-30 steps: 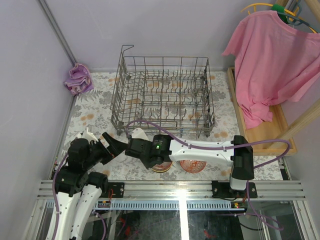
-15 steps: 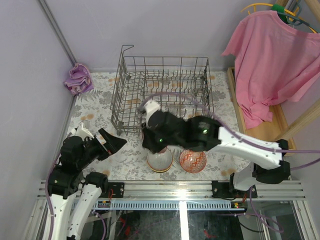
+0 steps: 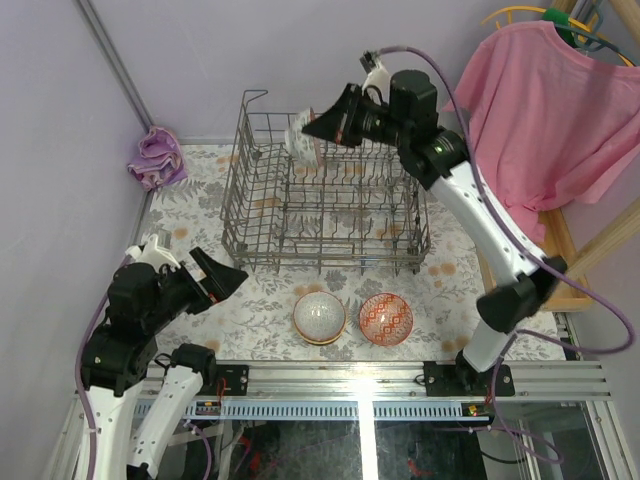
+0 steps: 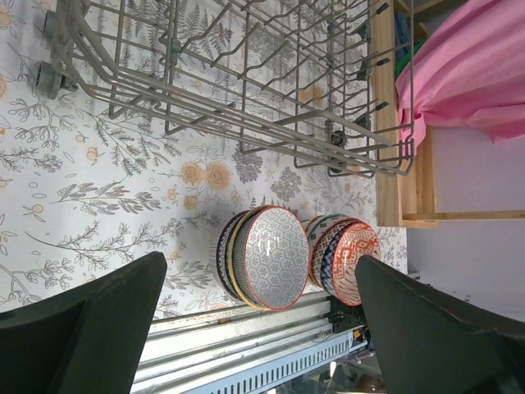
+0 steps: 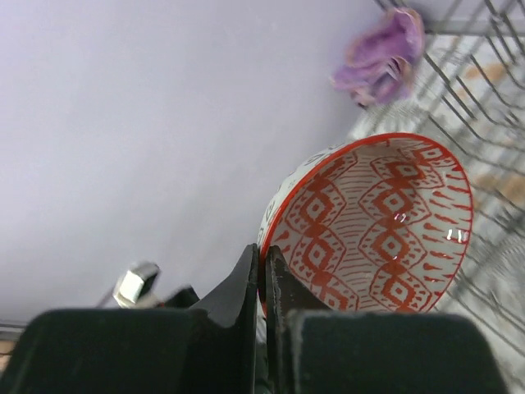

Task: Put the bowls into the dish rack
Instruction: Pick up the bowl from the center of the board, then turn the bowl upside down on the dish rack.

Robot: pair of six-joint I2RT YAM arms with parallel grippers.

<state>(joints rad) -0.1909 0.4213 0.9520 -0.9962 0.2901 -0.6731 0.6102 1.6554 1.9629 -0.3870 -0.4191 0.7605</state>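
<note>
Bowl [image 3: 303, 141] apparently above dish rack [image 3: 325, 243]

In the right wrist view the rim of the red-and-white bowl [image 5: 373, 226] is partly hidden between the pinched fingers [image 5: 246, 287] of the right gripper [image 5: 263, 267], the purple cloth [image 5: 381, 53] behind is a blur, and the dish rack [image 5: 484, 98] runs off the right edge. In the left wrist view the stacks of bowls [image 4: 258, 257] show only rims behind their front bowls, so their count cannot be told. From above, the pink shirt [image 3: 540, 120] at far right is cut off.
</note>
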